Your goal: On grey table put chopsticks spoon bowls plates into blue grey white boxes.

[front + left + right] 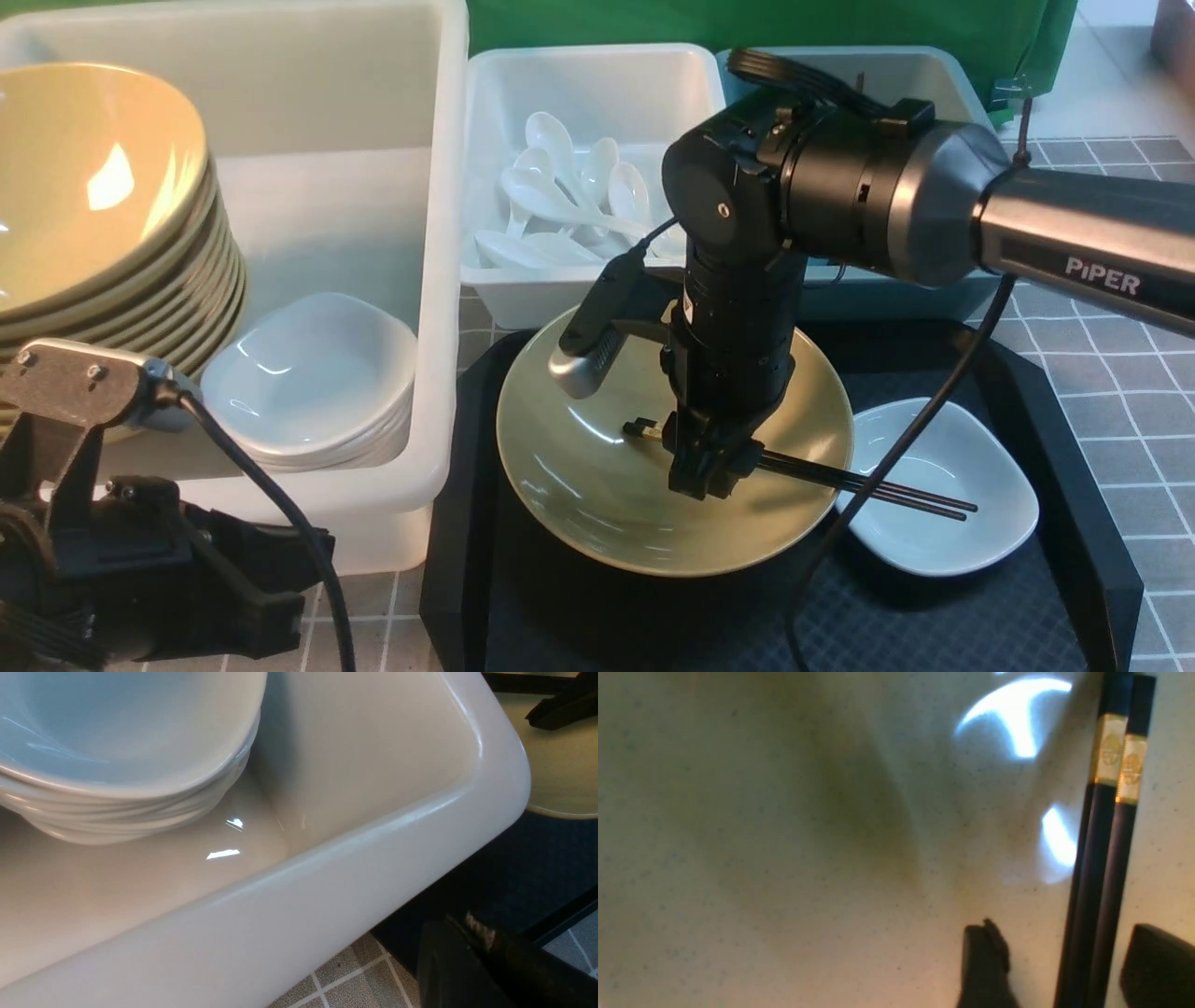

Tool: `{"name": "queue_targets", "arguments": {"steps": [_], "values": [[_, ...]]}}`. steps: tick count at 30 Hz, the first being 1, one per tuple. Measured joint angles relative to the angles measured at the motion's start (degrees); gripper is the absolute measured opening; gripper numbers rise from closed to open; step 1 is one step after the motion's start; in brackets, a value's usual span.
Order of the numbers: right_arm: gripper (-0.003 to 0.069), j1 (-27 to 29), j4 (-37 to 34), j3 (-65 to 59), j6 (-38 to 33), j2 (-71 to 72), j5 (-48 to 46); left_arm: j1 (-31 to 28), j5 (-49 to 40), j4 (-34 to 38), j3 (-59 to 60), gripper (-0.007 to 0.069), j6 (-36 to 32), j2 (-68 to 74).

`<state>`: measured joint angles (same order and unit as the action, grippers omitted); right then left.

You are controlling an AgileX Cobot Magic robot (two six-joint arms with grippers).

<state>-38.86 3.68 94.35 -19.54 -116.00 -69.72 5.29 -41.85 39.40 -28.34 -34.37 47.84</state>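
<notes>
On the grey table (1102,373) a black tray (1074,523) holds the work: the right gripper (709,471) stands unclenched in a tan bowl (579,485), jaws either side of the chopsticks (868,485), which run rightward from the bowl onto a white plate (934,541). The sticks lie nearer one finger and are straddled near their thick end, so closing may catch only one stick, or the lifted tips may sag and drag the plate.

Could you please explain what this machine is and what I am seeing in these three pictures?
It is a robot with two arms. The front picture looks forward from between them; the other two come from cameras on the wrists. The right tool stands open astride black chopsticks lying across a tan bowl on a black tray, beside a white plate. The big tub holds stacked bowls and plates; a white box holds spoons. The left arm sits low by the tub.
</notes>
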Motion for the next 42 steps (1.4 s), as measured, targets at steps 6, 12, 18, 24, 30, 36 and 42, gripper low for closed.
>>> {"name": "queue_targets", "arguments": {"steps": [6, 12, 18, 24, 30, 36, 42], "values": [[0.0203, 0.0, 0.0, 0.05, 0.3, 0.0, 0.0, 0.0, 0.0, 0.0, 0.0, -0.0008, 0.0, 0.0], [0.0076, 0.0, 0.18, 0.18, 0.42, 0.06, 0.42, 0.0, 0.0, 0.0, 0.0, -0.0008, 0.0, 0.0], [0.0076, 0.0, 0.18, 0.18, 0.42, 0.06, 0.42, 0.0, 0.0, 0.06, 0.0, -0.0008, 0.0, 0.0], [0.0076, 0.0, 0.18, 0.69, 0.42, 0.4, 0.11, 0.0, 0.0, 0.19, 0.0, -0.0008, -0.05, 0.0], [0.0076, 0.0, 0.18, 1.72, 0.85, 2.42, 0.0, 0.0, 0.0, 0.2, 0.0, -0.0008, -0.05, 0.0], [0.0076, 0.06, 0.1, 5.2, 0.79, 6.79, 1.57, 0.0, 0.0, 0.2, 0.0, -0.0008, 0.03, 0.0], [0.0076, 4.97, -0.36, 11.25, 0.51, 13.78, 17.86, 0.0, 0.13, 0.26, 0.0, -0.0008, -0.08, 0.0]]}}
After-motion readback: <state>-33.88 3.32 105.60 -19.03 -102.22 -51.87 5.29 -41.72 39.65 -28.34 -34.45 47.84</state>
